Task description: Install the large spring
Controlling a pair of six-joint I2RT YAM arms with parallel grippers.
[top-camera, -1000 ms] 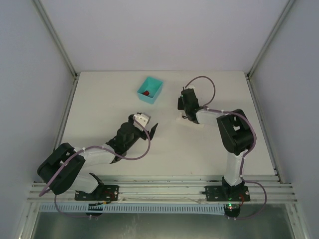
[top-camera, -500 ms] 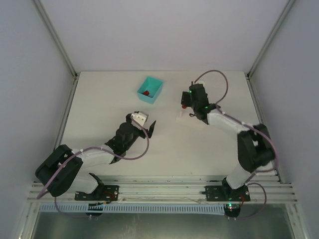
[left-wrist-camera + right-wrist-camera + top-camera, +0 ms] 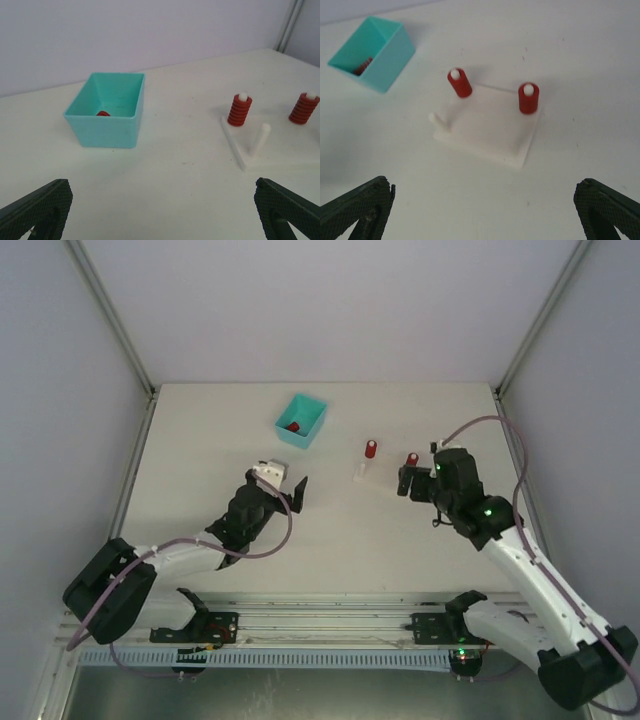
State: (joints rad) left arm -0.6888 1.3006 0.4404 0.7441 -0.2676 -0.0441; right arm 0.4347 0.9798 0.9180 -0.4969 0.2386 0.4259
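**A:** Top view first. What lies on the table [image 3: 190,440]?

**B:** A teal bin [image 3: 310,412] at the far side, with a third red spring [image 3: 293,427] inside it. To its right lies the white base [image 3: 385,478]. It carries the left red spring [image 3: 371,449] and the right red spring [image 3: 412,459], each on its own peg, plus 2 bare pegs [image 3: 358,474].

**A:** And the arms?

**B:** The left gripper [image 3: 285,483] is nearer the robot than the bin and left of the base, apart from both. The right gripper [image 3: 417,468] is just beside the base, at its right edge.

**A:** Left wrist view?

**B:** Its 2 fingers [image 3: 40,205] sit at the bottom corners, spread wide, with nothing between them. The bin is ahead on the left and the base ahead on the right. Both springs stand upright, with white peg tips showing on top. The right red spring looks the wider of the 2. I cannot tell for certain which one is the large spring.

**A:** Right wrist view?

**B:** The fingers [image 3: 357,205] are spread wide at the corners and hold nothing. The base lies ahead in the middle, with 2 springs on its far pegs and a bare peg at its left corner. The bin is at the upper left, with red showing inside.
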